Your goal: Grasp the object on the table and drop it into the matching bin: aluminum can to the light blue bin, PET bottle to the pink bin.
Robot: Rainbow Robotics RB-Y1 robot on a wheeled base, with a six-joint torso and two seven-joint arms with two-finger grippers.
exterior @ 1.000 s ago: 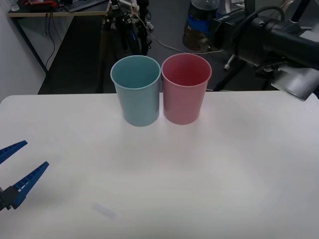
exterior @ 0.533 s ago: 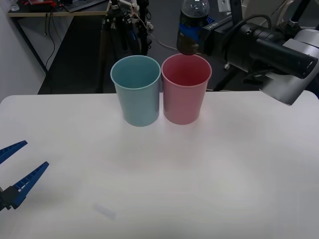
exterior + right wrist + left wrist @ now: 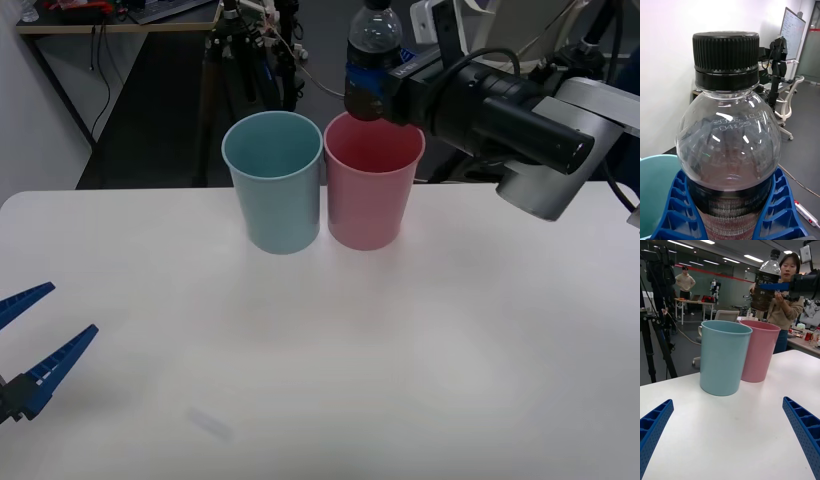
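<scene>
The right end effector (image 3: 385, 88) is clamped on the PET bottle (image 3: 372, 62), its ribbed blue fingers (image 3: 784, 210) pressed against the dark label band on either side. The bottle hangs upright in the air above the pink bin (image 3: 372, 180), over the far part of its rim.

From where I stand, the risk is in the placement. The bottle sits over the rim rather than the middle of the opening, so if let go here it could strike the edge and bounce out behind the desk (image 3: 400, 350), or tip across into the blue bin alongside. The bottle's smooth, rounded clear plastic would glance off such a lip easily.

Both bins are smooth, tapered plastic buckets, wider at the top, standing side by side on the plain white desk. The bottle has a ridged black cap (image 3: 726, 52) and bulging clear shoulders.

The left end effector (image 3: 25, 350) waits well above the near left of the desk, fingers spread apart.
</scene>
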